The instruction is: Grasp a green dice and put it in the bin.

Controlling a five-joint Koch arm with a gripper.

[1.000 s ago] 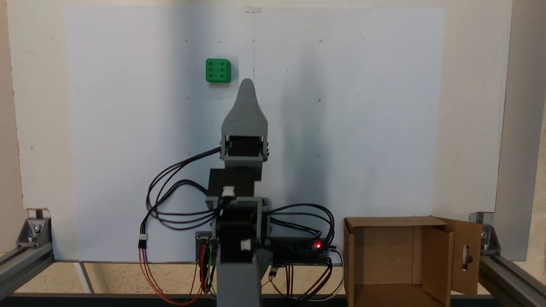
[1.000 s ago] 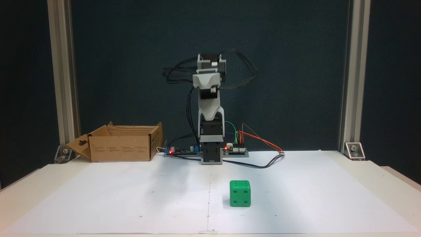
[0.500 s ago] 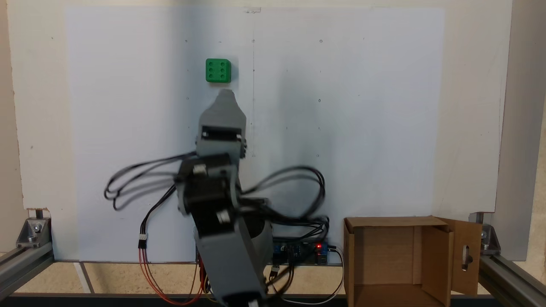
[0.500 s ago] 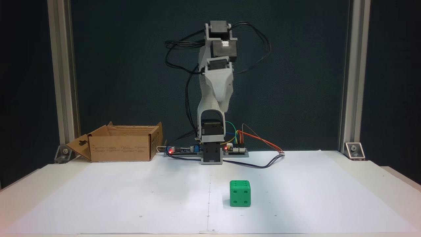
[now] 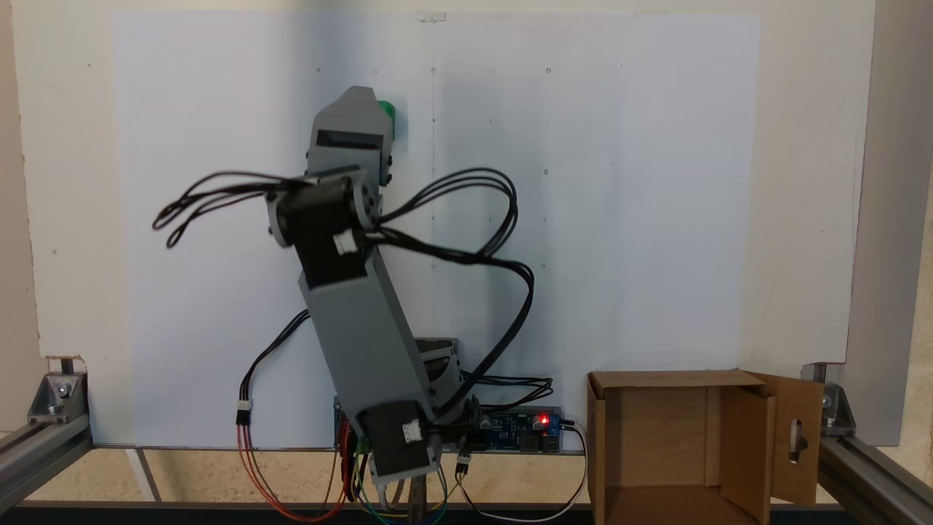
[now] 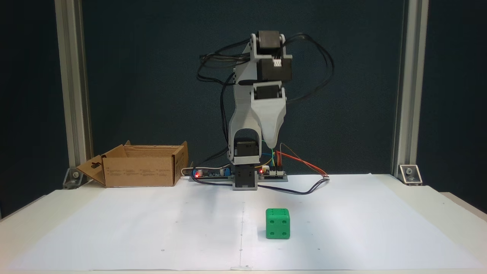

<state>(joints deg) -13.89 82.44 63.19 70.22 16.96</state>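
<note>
We see the arm reaching out over the white paper on the worktop, its end effector hanging high above the sheet, tip pointing down; only one grey tip shows, so we cannot tell whether its jaws stand apart or together; it carries nothing that we can see. The green dice sits alone on the paper, well below the tip and untouched; from above, the wrist housing covers most of the dice, leaving a green sliver at its edge. The bin, an open cardboard box with a slotted flap, stands beside the arm's base, well apart from the dice, and looks empty from above. By our reading the task has barely begun: the descent, the grasp, the carry and the drop into the bin all remain.
</note>
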